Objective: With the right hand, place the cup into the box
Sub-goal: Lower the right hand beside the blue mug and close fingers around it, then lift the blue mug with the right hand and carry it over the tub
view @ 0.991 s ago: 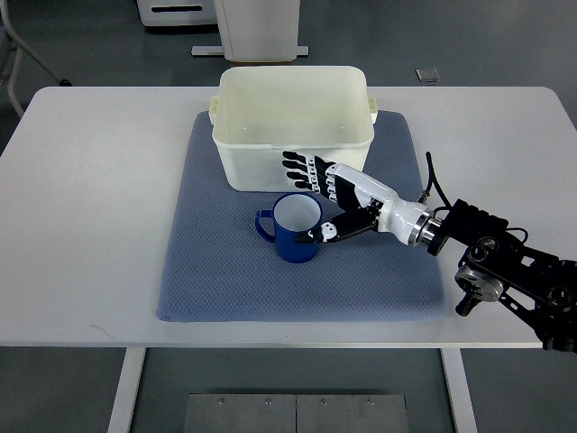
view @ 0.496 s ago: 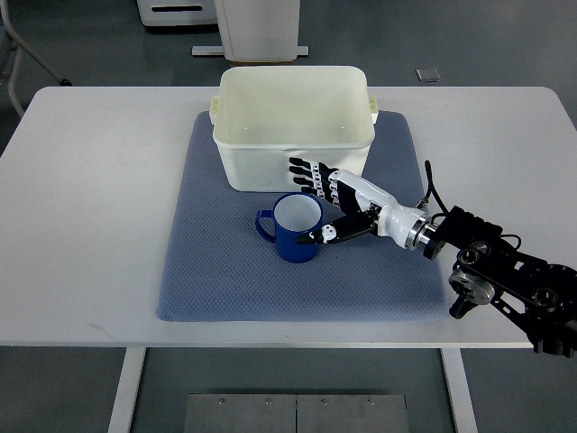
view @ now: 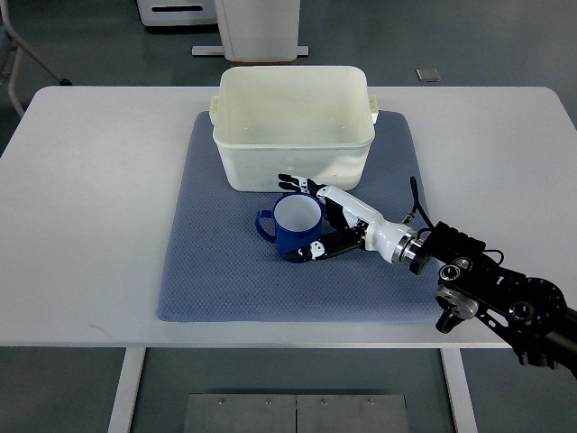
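Observation:
A blue cup (view: 291, 227) with a white inside stands upright on the blue-grey mat (view: 216, 271), its handle pointing left. Just behind it sits the cream plastic box (view: 294, 126), which holds nothing. My right hand (view: 311, 219) reaches in from the lower right and is open around the cup's right side: the fingers (view: 296, 181) curve behind the rim and the thumb (view: 313, 251) is at the front wall. The cup still rests on the mat. The left arm does not show.
The mat lies on a white table (view: 90, 198). The right forearm and its black joints (view: 496, 298) hang over the table's front right edge. A white machine base (view: 257, 27) stands on the floor beyond the table.
The right hand has moved down around the cup, still open: fingers moved from beside the box wall to behind the rim, the thumb moved onto the cup's front. The cup has not moved.

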### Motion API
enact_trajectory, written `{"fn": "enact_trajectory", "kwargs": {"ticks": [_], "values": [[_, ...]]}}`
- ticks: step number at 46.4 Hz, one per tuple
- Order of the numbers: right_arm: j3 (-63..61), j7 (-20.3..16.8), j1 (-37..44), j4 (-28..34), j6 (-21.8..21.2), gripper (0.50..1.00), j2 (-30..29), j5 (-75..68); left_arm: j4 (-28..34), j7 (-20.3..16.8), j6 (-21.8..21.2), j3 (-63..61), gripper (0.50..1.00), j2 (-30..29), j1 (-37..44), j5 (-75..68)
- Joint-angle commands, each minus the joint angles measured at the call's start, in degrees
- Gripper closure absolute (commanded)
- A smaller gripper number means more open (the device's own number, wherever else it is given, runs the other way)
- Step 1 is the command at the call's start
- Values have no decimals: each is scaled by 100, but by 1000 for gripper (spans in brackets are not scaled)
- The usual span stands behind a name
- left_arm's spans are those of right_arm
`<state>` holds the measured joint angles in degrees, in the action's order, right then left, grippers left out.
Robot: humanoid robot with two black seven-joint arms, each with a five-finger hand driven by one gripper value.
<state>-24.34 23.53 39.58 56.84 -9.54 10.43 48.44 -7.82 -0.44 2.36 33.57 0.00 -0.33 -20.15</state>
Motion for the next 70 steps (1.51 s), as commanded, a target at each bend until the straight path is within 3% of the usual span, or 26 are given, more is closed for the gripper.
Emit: {"fn": "enact_trajectory", "kwargs": {"ticks": [1, 9, 14, 16, 20, 36, 44, 48, 49, 70], "values": [[44, 2, -3, -85, 5, 502, -58, 8, 0, 0, 1, 0, 500, 0, -2, 2], [61, 2, -3, -252, 14, 511, -181, 8, 0, 0, 1, 0, 500, 0, -2, 2], [61, 2, -3, -322, 14, 605, -225, 8, 0, 0, 1, 0, 500, 0, -2, 2], [61, -7, -3, -340, 14, 676, -225, 8, 0, 0, -7, 0, 500, 0, -2, -7], [105, -7, -3, -384, 14, 1000, -225, 8, 0, 0, 1, 0, 500, 0, -2, 2], [70, 11, 41, -586, 31, 1000, -313, -10, 0, 0, 1, 0, 500, 0, -2, 2], [53, 388, 85, -463, 49, 1000, -182, -54, 0, 0, 1, 0, 500, 0, -2, 2], [53, 406, 103, -393, 49, 1000, -67, -63, 0, 0, 1, 0, 500, 0, -2, 2], [-34, 406, 129, -193, 40, 1000, 176, -97, 0, 0, 1, 0, 500, 0, -2, 2], [-316, 310, 480, 662, 31, 1000, 1330, -326, 0, 0, 1, 0, 500, 0, -2, 2]]}}
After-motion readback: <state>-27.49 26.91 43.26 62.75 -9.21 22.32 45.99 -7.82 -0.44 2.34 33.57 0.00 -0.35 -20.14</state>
